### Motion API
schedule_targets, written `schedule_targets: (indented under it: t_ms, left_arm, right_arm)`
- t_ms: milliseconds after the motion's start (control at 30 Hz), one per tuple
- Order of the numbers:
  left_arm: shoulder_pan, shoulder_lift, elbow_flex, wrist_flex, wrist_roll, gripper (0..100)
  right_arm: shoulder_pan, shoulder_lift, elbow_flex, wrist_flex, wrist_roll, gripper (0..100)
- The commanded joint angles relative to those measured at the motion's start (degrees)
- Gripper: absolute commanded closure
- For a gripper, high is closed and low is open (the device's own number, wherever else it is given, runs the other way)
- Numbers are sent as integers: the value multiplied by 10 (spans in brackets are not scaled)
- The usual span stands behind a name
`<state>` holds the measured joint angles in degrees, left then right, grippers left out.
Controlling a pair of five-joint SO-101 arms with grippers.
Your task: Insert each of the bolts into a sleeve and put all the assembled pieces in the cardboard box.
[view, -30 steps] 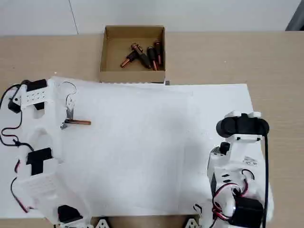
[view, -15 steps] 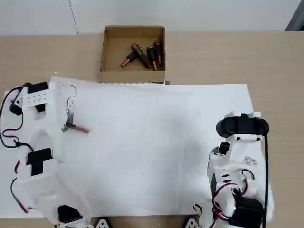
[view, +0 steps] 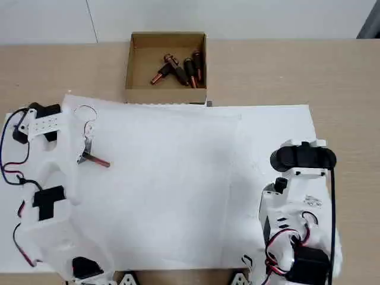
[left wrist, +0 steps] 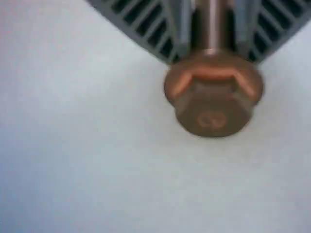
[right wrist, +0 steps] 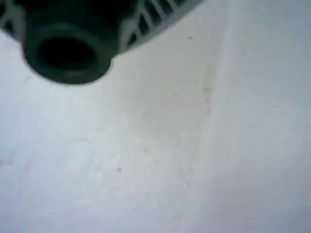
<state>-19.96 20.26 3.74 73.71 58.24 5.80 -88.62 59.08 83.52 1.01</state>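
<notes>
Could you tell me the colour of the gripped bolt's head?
Copper; bolt shows best in left wrist view.

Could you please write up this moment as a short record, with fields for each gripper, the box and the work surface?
Left gripper: shut on the shank of a copper bolt, hex head sticking out over the white sheet.
Right gripper: shut on a black sleeve, open end facing out.
Cardboard box: beyond the sheet's far edge, several assembled pieces inside.
Pending: bolt not yet in the sleeve.
Surface: sheet on a wooden table.
</notes>
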Motion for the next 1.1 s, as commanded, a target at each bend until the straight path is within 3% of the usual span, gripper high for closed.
schedule_targets:
  t_ms: [0,333,467,600,800,1067]
  left_arm:
    - [-3,-9,-83,56,-4,993]
    - [-3,-9,-362,269,-44,993]
    - [3,-38,-419,268,-68,993]
    - [25,-152,-409,267,-94,993]
    - [106,-306,-323,267,-118,993]
    - [158,-452,-195,266,-142,993]
  right_arm:
    - [3,-4,-10,-21,-2,995]
    - [2,-4,-33,-22,7,995]
    - [2,-4,-33,-24,18,995]
    - [2,-4,-33,-24,15,995]
    - [2,-4,-33,-24,14,995]
    - [2,-5,-33,-24,14,995]
